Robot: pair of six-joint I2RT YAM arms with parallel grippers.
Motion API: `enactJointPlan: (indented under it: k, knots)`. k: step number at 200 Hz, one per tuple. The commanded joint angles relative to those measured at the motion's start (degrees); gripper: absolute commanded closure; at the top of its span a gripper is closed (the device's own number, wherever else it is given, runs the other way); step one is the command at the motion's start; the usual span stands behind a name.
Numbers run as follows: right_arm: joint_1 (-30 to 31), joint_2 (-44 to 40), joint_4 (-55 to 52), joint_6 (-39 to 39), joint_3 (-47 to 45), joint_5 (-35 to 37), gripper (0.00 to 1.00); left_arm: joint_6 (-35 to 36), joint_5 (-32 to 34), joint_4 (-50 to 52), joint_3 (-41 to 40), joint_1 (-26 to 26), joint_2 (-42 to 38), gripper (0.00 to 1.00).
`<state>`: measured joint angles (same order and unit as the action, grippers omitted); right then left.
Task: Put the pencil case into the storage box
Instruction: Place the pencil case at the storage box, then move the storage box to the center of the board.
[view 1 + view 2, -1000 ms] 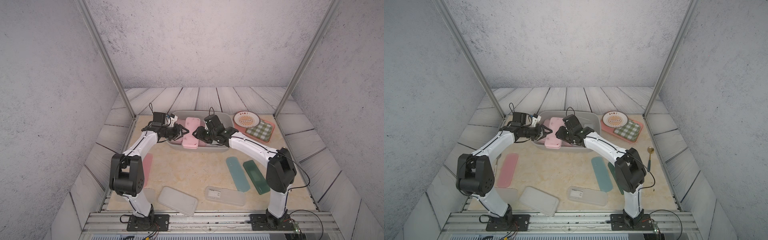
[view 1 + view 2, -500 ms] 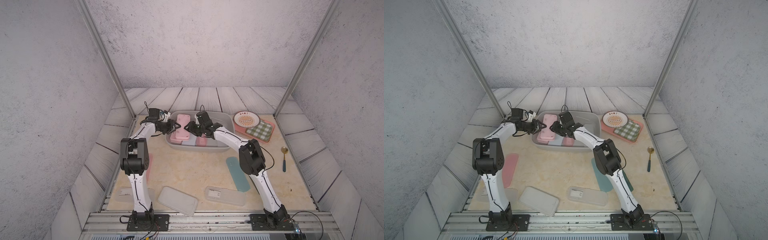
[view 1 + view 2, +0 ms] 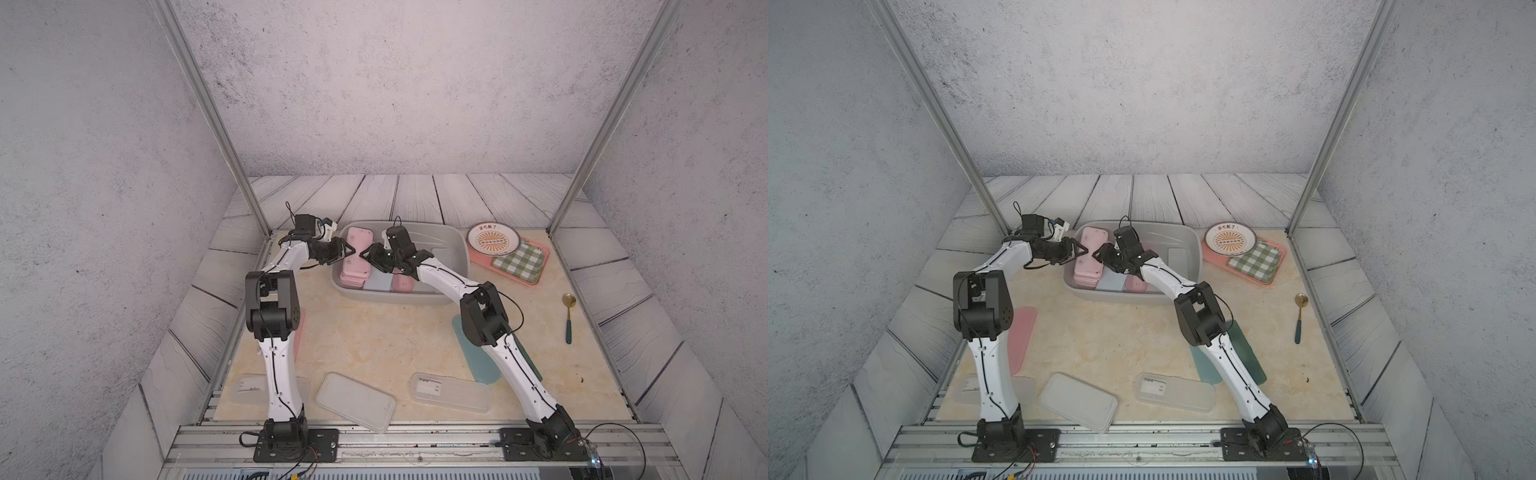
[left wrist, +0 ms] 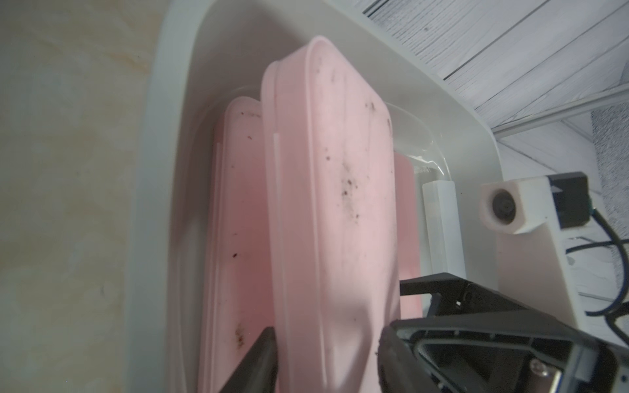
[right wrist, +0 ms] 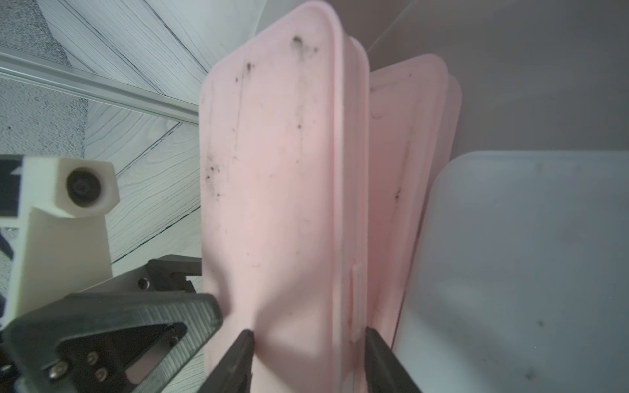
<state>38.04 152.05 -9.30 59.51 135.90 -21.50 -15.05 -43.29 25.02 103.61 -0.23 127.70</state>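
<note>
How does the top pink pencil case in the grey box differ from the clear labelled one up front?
The pink pencil case is opaque, inside the storage box over another case; the clear pencil case is see-through, labelled, on the table. Both are long, round-cornered.

Rough grey speckled walls (image 3: 395, 83) close 3 sides; pale wood-grain planks (image 3: 415, 199) line the floor at the back and slope up at both sides; 2 slanted aluminium posts (image 3: 212, 116) frame the bay; a beige marbled tabletop (image 3: 374, 340) fills the middle; a metal rail (image 3: 415, 444) edges the front; the light is soft and even.
</note>
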Motion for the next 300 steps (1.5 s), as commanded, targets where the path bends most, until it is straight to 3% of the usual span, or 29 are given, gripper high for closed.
enactJointPlan:
  k: [1,11,22,26,29,33,96,121,149,171,190,211,237,255,300]
  knots:
    - [1.0,1.7,2.6,-0.6,0.8,-2.0,0.45,2.4,-0.1,4.3,0.6,-1.0,0.9,0.42]
    - [1.0,0.7,2.7,-0.9,-0.5,-1.9,0.43,3.3,1.4,5.3,0.6,-1.0,-0.4,0.39]
    - [0.9,-0.4,2.8,-1.1,-1.9,-1.6,0.42,4.8,2.8,6.3,0.3,-1.1,-2.4,0.26]
    - [0.8,-0.8,2.8,-1.2,-2.5,-1.6,0.4,5.4,3.5,6.5,0.1,-1.1,-3.2,0.17]
    - [0.9,-1.1,3.0,-1.3,-2.8,-1.6,0.39,5.9,3.9,6.6,-0.1,-1.1,-3.8,0.04]
    - [0.9,-1.5,3.2,-1.4,-3.3,-1.6,0.38,6.5,4.3,6.8,-0.4,-1.1,-4.7,0.0]
    - [0.8,-3.3,2.6,-1.1,-3.8,-1.9,0.34,15.4,15.7,11.1,-3.2,-0.8,-16.3,0.0]
    - [0.8,-7.8,-3.7,-7.8,-4.4,1.2,0.32,17.6,21.7,13.8,-3.5,-0.8,-22.2,0.0]
    - [0.5,-21.0,-5.5,-19.8,-15.1,6.1,0.3,20.1,28.9,22.6,-1.4,-0.7,-26.3,0.0]
    - [0.4,-36.1,-7.7,-28.9,-27.6,13.0,0.3,19.5,28.4,24.8,-5.2,0.0,-30.0,0.0]
    - [-2.1,-48.5,-13.0,-32.5,-37.3,18.0,0.3,14.8,27.6,24.6,-8.7,-0.8,-31.1,0.14]
    - [-9.8,-56.3,-23.1,-31.0,-42.3,16.7,0.35,11.3,31.5,24.4,-7.9,-3.4,-27.0,0.29]
    - [-18.3,-57.6,-33.7,-32.8,-42.5,15.2,0.39,9.2,30.4,22.7,-3.8,-3.9,-19.5,0.36]
    - [-22.4,-55.4,-36.6,-33.6,-41.0,13.9,0.39,8.5,33.3,21.7,0.2,-4.5,-14.5,0.37]
    - [-24.6,-41.1,-44.1,-35.9,-27.8,13.0,0.4,9.0,37.1,20.6,7.8,-4.6,-5.3,0.39]
